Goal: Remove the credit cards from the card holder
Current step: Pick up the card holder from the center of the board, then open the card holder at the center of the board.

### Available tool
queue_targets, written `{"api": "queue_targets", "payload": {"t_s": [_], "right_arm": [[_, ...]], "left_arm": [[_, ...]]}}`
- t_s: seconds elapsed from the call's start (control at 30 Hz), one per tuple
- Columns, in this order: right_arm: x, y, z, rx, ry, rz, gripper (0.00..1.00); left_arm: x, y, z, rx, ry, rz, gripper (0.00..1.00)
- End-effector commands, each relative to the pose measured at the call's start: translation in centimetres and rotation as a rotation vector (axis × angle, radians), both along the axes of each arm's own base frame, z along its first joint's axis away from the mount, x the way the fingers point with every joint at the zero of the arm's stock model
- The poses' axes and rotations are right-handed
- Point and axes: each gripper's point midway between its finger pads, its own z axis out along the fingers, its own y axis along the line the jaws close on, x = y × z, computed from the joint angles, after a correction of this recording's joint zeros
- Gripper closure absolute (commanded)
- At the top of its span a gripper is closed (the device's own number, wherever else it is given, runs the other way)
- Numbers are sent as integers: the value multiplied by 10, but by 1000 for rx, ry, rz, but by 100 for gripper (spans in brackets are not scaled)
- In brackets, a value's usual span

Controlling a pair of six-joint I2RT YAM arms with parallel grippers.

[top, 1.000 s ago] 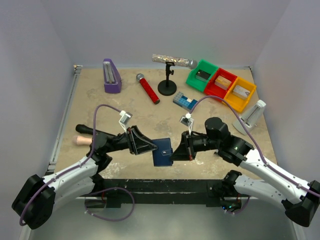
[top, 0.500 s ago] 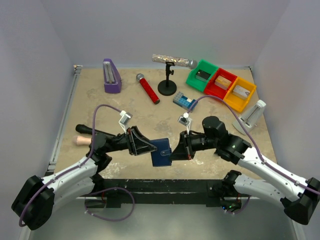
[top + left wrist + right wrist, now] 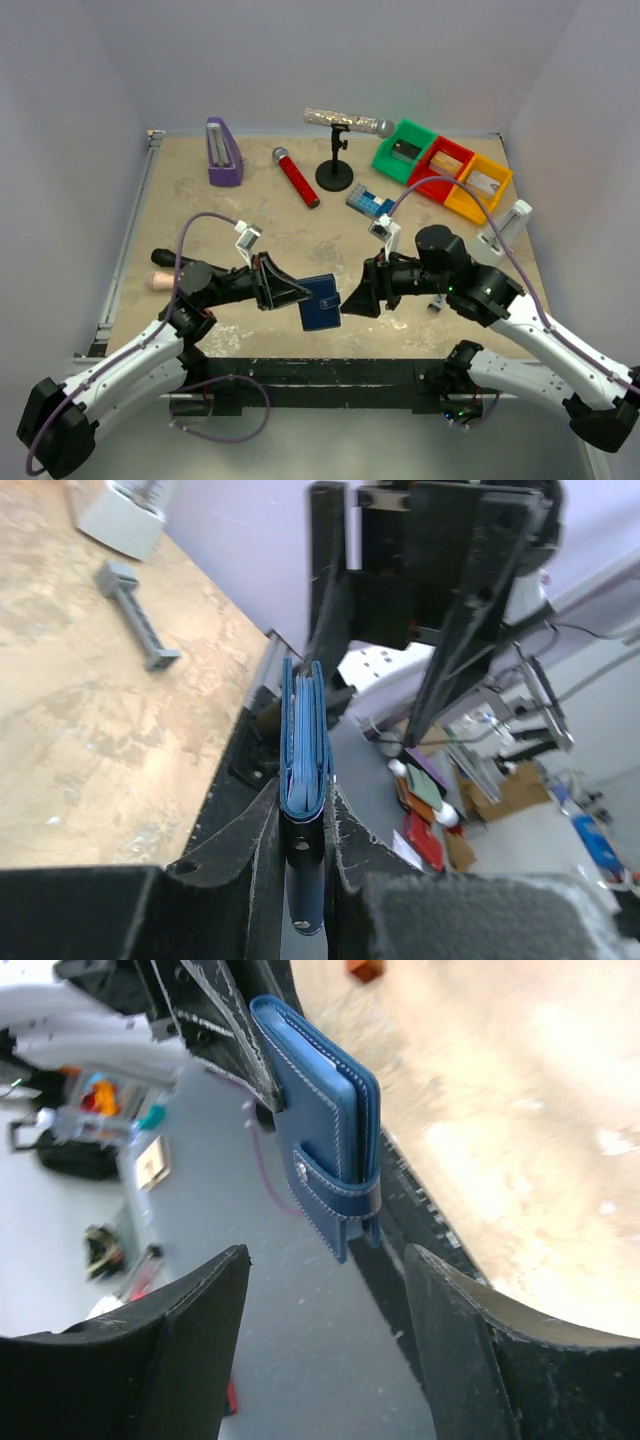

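The card holder (image 3: 320, 301), a dark-blue wallet, hangs closed in the air over the table's near edge. My left gripper (image 3: 298, 295) is shut on its left part. In the left wrist view the card holder (image 3: 305, 740) shows edge-on, squeezed between the fingers of my left gripper (image 3: 303, 825). My right gripper (image 3: 352, 301) stands open just right of it, apart from it. The right wrist view shows the card holder (image 3: 322, 1150) with its tab strapped over the edge, just beyond my open right gripper (image 3: 325, 1257). The credit cards are hidden inside.
At the back stand a purple block (image 3: 222, 152), a red microphone (image 3: 296, 177), a stand with a silver microphone (image 3: 336, 165), a blue-and-white brick block (image 3: 370, 202) and green, red and yellow bins (image 3: 443, 168). A white stand (image 3: 505, 232) sits at the right.
My right gripper has opened, let go of the card holder's right edge and drawn back slightly to the right. The left gripper has closed tighter on the card holder.
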Motion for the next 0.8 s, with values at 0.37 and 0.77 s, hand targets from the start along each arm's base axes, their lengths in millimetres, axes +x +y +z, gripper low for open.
{"api": "queue_targets", "payload": {"t_s": [0.37,0.77], "right_arm": [[73,-33,32,-560,-518,-450,37],[76,24,25,-677,-567,-430,39]], "left_arm": [[58,37,-21,429,280,574,100],[56,16,20,399,352,585,100]]}}
